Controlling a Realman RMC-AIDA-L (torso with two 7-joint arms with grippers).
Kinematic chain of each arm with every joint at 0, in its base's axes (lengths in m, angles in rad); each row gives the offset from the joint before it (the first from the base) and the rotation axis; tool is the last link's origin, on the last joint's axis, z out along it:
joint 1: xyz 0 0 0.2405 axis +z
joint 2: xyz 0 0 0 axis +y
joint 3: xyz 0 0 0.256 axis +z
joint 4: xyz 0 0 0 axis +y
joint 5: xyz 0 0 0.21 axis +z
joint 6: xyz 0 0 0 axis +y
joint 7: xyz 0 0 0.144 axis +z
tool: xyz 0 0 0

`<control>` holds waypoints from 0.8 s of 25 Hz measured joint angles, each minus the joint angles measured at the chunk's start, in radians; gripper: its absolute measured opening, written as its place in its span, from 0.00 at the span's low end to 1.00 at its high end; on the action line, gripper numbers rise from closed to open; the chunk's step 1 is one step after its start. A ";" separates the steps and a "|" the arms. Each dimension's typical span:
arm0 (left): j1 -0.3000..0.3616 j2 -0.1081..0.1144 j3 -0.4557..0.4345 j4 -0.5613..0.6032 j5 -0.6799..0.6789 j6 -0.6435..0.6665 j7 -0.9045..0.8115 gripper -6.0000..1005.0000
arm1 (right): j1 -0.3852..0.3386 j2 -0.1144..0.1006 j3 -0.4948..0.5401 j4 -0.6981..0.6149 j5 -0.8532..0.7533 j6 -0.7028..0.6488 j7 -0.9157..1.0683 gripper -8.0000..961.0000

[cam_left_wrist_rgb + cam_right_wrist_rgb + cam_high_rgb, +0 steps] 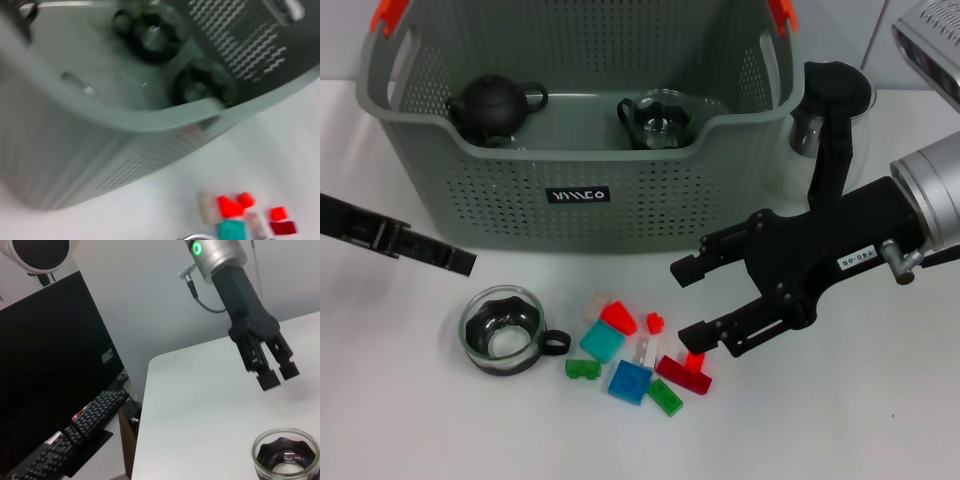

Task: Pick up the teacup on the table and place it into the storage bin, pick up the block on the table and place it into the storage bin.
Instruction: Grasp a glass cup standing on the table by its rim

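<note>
We see the storage bin (150, 117) from above its near rim; two dark round vessels (152, 35) sit inside on its floor; outside, on the white table (280, 150), red blocks (231, 205) cluster beside a teal block (231, 230).

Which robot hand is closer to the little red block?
Right. Its open end effector hovers just beside the small red block; the left end effector is farther, beyond the glass teacup.

Office/lab setup: my white worktop (200, 400) sits beside a desk with a dark monitor (50, 370) and black keyboards (75, 440), against a plain grey wall.
</note>
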 joint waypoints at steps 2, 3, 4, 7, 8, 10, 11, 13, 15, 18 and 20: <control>-0.008 -0.001 0.010 -0.029 0.037 -0.031 -0.007 0.86 | 0.002 0.000 0.000 0.006 -0.002 0.002 0.000 0.87; -0.014 -0.003 0.015 -0.048 0.064 -0.049 -0.010 0.86 | 0.002 0.000 0.000 0.008 -0.003 0.003 0.000 0.87; -0.020 -0.006 0.020 -0.062 0.085 -0.064 -0.014 0.85 | 0.002 0.000 0.000 0.008 -0.003 0.003 0.000 0.87; -0.029 -0.011 0.052 -0.088 0.136 -0.113 -0.038 0.85 | 0.002 0.000 0.000 0.008 -0.004 0.004 0.000 0.87; -0.030 -0.011 0.062 -0.092 0.146 -0.124 -0.045 0.85 | 0.002 0.000 0.000 0.008 -0.004 0.004 0.000 0.87; -0.034 -0.013 0.086 -0.105 0.165 -0.147 -0.061 0.85 | 0.002 0.000 0.000 0.008 -0.003 0.004 0.000 0.87; -0.039 -0.013 0.101 -0.118 0.174 -0.159 -0.069 0.85 | 0.002 0.000 0.000 0.009 -0.004 0.004 0.000 0.87; -0.050 -0.014 0.123 -0.144 0.194 -0.180 -0.083 0.85 | 0.002 0.000 0.000 0.009 -0.004 0.004 0.000 0.87; -0.064 -0.017 0.130 -0.170 0.211 -0.196 -0.092 0.85 | 0.002 0.000 0.000 0.008 -0.004 0.003 0.000 0.87; -0.083 -0.021 0.132 -0.207 0.218 -0.213 -0.102 0.85 | 0.002 -0.001 0.000 0.008 -0.004 0.003 0.000 0.87; -0.090 -0.021 0.136 -0.229 0.220 -0.228 -0.108 0.84 | 0.001 -0.002 0.000 0.009 -0.004 0.003 -0.001 0.87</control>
